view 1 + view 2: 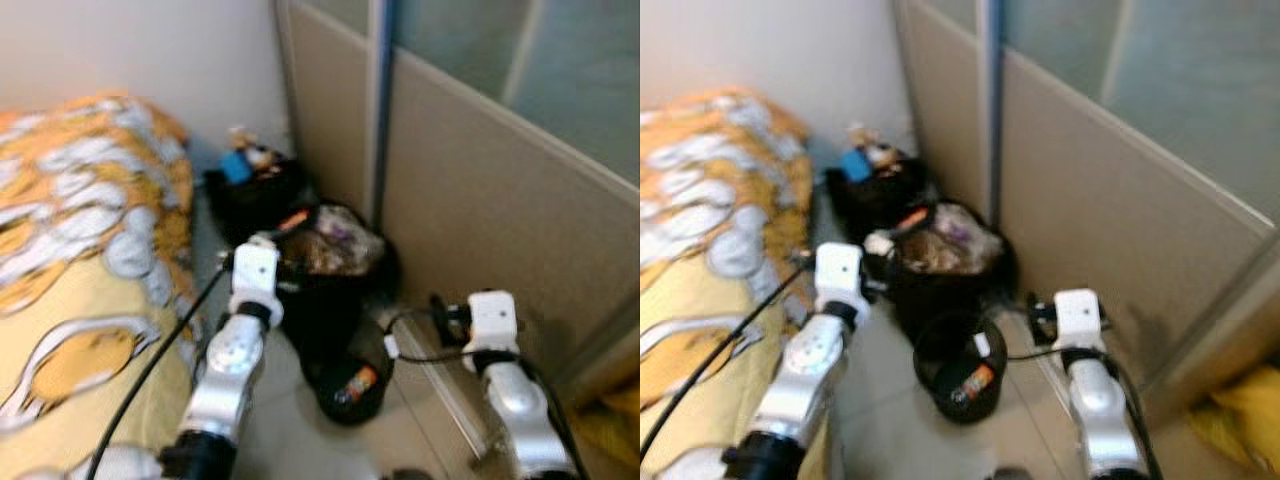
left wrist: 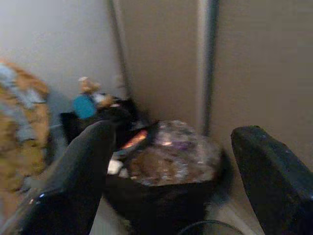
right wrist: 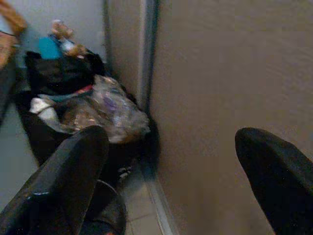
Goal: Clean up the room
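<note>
A full black rubbish bag (image 1: 335,252), topped with clear plastic and scraps, stands on the floor in the corner. Behind it is a second black bag (image 1: 250,185) with a blue item on top. In front sits a small black bin (image 1: 350,388) holding an orange-labelled item. My left gripper (image 2: 178,183) is open, its fingers (image 2: 73,181) spread wide, pointing at the full bag from just short of it. My right gripper (image 3: 178,188) is also open, near the beige partition, with the bags and the bin's rim seen past its fingers (image 3: 63,181).
A bed with an orange, yellow and white duvet (image 1: 80,250) runs along my left. A beige partition wall (image 1: 480,190) with frosted glass above closes the right side. A narrow strip of pale floor (image 1: 285,430) lies between them. The pictures are blurred.
</note>
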You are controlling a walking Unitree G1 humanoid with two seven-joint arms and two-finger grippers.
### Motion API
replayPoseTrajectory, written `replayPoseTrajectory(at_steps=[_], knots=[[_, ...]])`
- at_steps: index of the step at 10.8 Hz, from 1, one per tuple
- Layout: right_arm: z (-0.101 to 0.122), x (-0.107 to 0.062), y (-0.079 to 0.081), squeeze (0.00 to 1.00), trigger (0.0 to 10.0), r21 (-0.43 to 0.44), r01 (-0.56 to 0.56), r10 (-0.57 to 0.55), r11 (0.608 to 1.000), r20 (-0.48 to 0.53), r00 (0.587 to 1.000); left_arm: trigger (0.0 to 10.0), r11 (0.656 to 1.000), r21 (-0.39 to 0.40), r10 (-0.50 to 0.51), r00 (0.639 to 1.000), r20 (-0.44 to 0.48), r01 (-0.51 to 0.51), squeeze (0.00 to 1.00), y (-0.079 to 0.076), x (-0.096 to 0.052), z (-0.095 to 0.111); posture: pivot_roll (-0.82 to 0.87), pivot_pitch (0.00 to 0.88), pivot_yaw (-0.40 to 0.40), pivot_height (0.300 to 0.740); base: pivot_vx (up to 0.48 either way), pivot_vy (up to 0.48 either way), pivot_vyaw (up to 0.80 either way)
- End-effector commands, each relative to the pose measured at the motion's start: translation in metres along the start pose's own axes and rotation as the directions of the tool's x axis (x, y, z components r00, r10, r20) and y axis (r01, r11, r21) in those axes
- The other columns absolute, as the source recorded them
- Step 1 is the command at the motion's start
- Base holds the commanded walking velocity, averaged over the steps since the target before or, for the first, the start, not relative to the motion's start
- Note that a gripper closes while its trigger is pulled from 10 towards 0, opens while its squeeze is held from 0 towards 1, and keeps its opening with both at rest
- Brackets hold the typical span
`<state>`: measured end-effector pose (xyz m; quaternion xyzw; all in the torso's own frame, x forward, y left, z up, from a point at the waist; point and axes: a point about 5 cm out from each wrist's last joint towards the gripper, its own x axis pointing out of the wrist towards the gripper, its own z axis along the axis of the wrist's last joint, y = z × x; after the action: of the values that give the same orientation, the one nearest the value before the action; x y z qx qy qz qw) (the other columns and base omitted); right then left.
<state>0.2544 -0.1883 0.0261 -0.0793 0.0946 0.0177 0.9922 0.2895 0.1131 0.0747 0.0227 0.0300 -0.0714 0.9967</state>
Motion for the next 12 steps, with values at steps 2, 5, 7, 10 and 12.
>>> replayPoseTrajectory(at_steps=[2,5,7,10,12], knots=[[0.007,0.006,0.007,0.0,10.0,0.014,-0.024,0.024,1.0,0.017,1.0,10.0,0.999,0.024,0.042,0.999,0.0,-0.042,0.0,0.008,0.001,0.0,-0.17,0.0,0.083,0.736,-0.396,-0.122,0.0],[0.008,0.009,0.006,0.0,10.0,-0.01,-0.014,0.014,1.0,0.01,1.0,10.0,0.999,0.03,0.034,0.999,-0.005,-0.034,0.0,0.005,0.004,0.0,-0.18,0.0,0.089,0.736,-0.4,-0.266,0.0],[0.007,0.009,0.009,0.0,10.0,-0.022,-0.033,0.033,0.999,0.002,0.999,10.0,1.0,0.025,0.008,1.0,0.009,-0.008,0.0,0.003,0.005,0.0,-0.18,0.0,0.087,0.736,-0.169,-0.141,-0.38],[0.001,0.003,0.004,0.0,10.0,-0.028,-0.016,0.015,0.999,-0.016,1.0,10.0,0.999,-0.023,-0.033,0.999,-0.018,0.033,0.0,0.004,0.006,-0.004,-0.19,0.0,0.083,0.736,0.0,0.432,-0.74],[-0.003,-0.001,0.002,0.0,10.0,-0.033,0.012,-0.013,0.999,-0.019,1.0,10.0,1.0,-0.001,-0.028,0.997,-0.067,0.028,0.0,0.007,0.013,-0.011,-0.21,0.0,0.093,0.736,0.0,0.0,-0.74]])
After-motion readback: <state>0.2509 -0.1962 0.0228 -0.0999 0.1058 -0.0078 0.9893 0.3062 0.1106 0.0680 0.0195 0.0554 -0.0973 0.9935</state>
